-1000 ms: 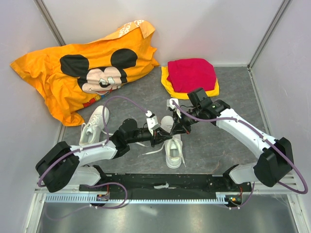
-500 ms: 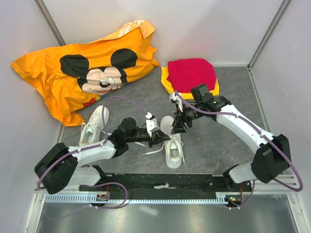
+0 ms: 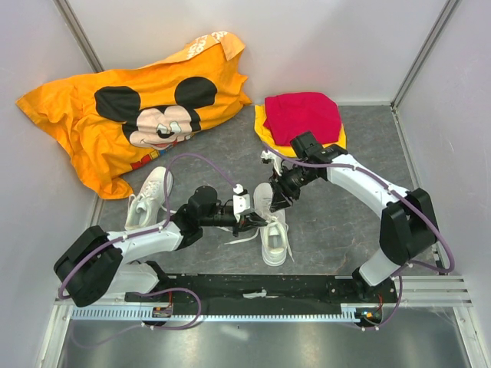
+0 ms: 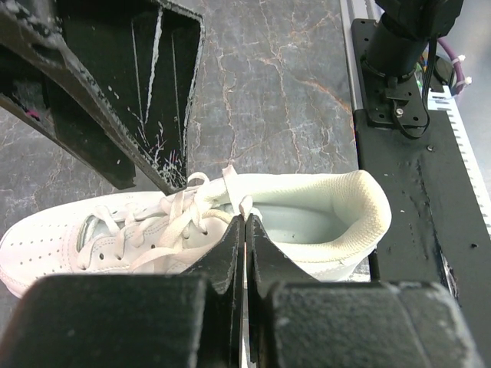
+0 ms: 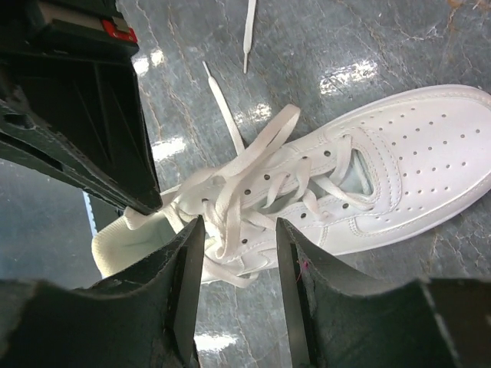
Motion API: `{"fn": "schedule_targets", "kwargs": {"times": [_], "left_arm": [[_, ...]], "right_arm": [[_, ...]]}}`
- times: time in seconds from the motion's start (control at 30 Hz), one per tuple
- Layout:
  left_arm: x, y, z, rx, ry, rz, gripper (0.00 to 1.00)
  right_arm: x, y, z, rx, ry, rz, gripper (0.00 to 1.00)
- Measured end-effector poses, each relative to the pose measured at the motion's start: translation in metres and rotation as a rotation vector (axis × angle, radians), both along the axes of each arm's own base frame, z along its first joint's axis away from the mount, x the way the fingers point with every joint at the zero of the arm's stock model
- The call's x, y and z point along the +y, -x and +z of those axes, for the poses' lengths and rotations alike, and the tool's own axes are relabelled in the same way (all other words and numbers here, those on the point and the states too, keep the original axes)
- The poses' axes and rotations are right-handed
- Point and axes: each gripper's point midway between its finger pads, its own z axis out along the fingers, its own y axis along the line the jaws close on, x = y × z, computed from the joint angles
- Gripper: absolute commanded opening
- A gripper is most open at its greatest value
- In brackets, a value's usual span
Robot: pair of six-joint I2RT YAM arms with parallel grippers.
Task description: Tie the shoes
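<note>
Since the earlier frame the right arm has folded its elbow inward and the right end effector [image 3: 278, 201] has shifted slightly over the lacing, while the left end effector [image 3: 249, 222] has edged toward the shoe's collar. The near shoe [image 3: 274, 234] lies on the grey table [image 3: 322, 230] between the two arms, toe pointing away from their bases. The other shoe [image 3: 149, 198] lies well apart at the left, near the orange shirt [image 3: 130, 115].

In the left wrist view the left fingers are pressed together, pinching a strand of lace beside the tongue. In the right wrist view the right fingers are spread, hovering above the laces [image 5: 253, 153] and holding nothing.

The task looks under way: no finished bow shows, but the strands are crossed with a loop standing up from them, and one end trails on the table. Both shoes remain to be tied.

From above, both end effectors cover the lacing, so whether a first knot exists cannot be told; the other shoe's laces are too small to read
</note>
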Motion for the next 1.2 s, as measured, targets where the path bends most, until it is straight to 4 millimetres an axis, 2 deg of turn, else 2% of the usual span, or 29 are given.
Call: {"fn": "schedule_targets", "kwargs": {"times": [0.47,0.57,0.6,0.67,0.7,0.77,0.8,1.03,1.2], "left_arm": [[-0.001,0.0,-0.002,-0.008,-0.007,-0.017,0.02],[-0.002,0.0,-0.001,-0.009,-0.006,-0.017,0.02],[-0.002,0.0,-0.001,-0.01,-0.005,-0.017,0.02],[-0.002,0.0,0.0,-0.01,-0.005,-0.017,0.02],[-0.002,0.0,0.0,-0.011,-0.004,-0.017,0.02],[-0.002,0.0,0.0,-0.011,-0.005,-0.017,0.01],[-0.002,0.0,0.0,-0.012,-0.006,-0.017,0.02],[-0.001,-0.001,-0.003,-0.011,-0.022,-0.018,0.02],[0.0,-0.002,-0.006,-0.006,-0.036,-0.009,0.02]], "right_arm": [[-0.001,0.008,-0.013,0.001,0.049,0.07,0.49],[-0.002,0.008,-0.017,0.004,0.057,0.076,0.42],[-0.002,0.008,-0.018,0.004,0.059,0.077,0.35],[-0.003,0.008,-0.019,0.004,0.062,0.082,0.26],[-0.003,0.009,-0.019,0.008,0.063,0.083,0.18],[-0.003,0.01,-0.019,0.011,0.062,0.086,0.1],[-0.003,0.011,-0.019,0.016,0.061,0.087,0.02],[-0.002,0.011,-0.016,0.019,0.06,0.082,0.0],[-0.002,0.01,-0.004,-0.009,0.04,0.066,0.0]]}}
